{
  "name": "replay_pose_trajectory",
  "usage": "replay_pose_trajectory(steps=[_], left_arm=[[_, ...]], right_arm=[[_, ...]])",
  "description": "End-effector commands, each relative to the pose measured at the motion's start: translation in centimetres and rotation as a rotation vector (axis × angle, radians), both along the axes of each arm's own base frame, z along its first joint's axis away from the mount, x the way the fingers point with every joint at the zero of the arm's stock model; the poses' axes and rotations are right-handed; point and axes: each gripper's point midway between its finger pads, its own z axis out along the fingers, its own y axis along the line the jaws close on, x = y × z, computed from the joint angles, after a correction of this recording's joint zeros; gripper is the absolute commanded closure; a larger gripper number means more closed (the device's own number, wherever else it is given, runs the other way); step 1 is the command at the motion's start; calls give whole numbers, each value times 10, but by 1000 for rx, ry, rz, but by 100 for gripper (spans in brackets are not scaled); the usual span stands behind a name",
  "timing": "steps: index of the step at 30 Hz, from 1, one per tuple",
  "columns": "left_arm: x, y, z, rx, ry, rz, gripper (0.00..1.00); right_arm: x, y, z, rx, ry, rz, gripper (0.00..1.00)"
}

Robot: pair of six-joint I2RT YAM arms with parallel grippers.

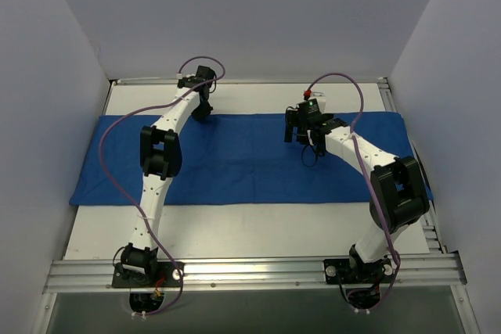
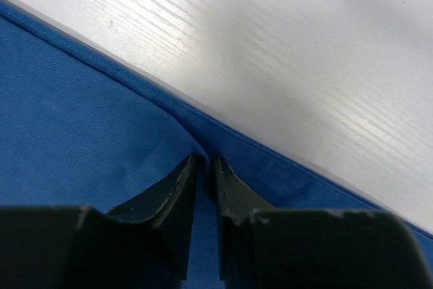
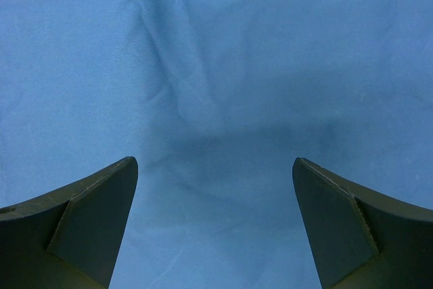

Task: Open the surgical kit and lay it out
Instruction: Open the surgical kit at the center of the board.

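Royal-blue cloth wrap (image 1: 258, 166) lies flat across the middle of a white table (image 1: 250, 228), with the left gripper (image 2: 205, 162) pinching its far hem at upper left and the right gripper (image 3: 215, 167) spread wide over it, right of centre.

Robot lab test cell, white table (image 1: 235, 232) boxed in by plain pale walls (image 1: 55, 52), left arm (image 1: 177, 117) and right arm (image 1: 354, 150) bolted to an aluminium rail (image 1: 250, 271), blue cloth (image 1: 250, 170) spread on top.

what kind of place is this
Probably a robot lab bench: plain walls box in a white table, a left arm and right arm are bolted to a metal rail, a blue cloth lies flat.
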Motion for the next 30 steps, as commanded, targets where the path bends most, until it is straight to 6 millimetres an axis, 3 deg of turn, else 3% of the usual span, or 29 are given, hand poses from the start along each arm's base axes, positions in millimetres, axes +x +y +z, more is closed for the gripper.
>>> replay_pose_trajectory(steps=[1, 10, 17, 24, 30], left_arm=[[5, 0, 26, -2, -49, -12, 75], [10, -1, 50, -2, -96, -43, 96], [4, -2, 74, -3, -112, -62, 98], [-3, -2, 100, 8, -147, -72, 98], [-5, -7, 110, 9, -161, -88, 98]], right_arm=[[2, -1, 15, -16, -31, -8, 7], [15, -2, 29, -6, -83, -63, 7], [47, -19, 54, -5, -169, -256, 7], [75, -31, 42, -12, -138, -425, 8], [101, -24, 24, 19, -144, -479, 11]])
